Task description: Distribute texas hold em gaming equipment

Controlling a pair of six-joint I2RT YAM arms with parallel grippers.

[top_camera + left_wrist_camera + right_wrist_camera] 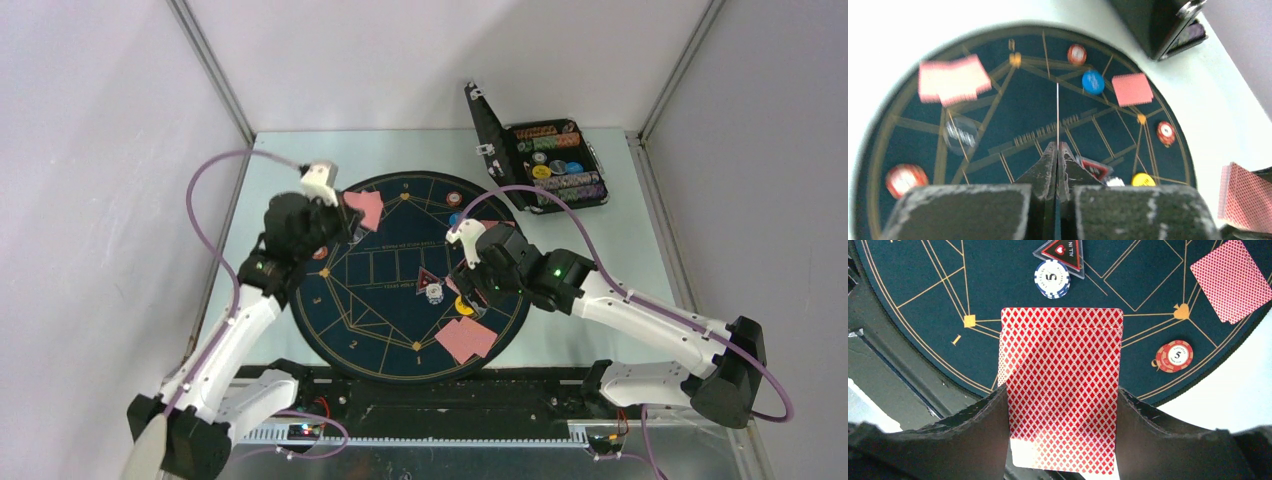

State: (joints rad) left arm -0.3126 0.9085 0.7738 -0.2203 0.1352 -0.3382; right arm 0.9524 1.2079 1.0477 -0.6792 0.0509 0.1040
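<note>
1. right gripper: fingers spread wide, clamping the long edges of a deck of red-backed cards, backs up, over the near right rim of the dark-blue mat
2. left gripper: fingers pressed together on a single card, visible only edge-on as a thin pale line
3. face-down cards on the mat: far-left pile, near-right pile, right pile
4. mat centre: triangular marker, white-blue disc just beside it, yellow disc near
5. red disc near the right rim; blue disc near the right pile
6. black case: open, off the mat, far right
</note>
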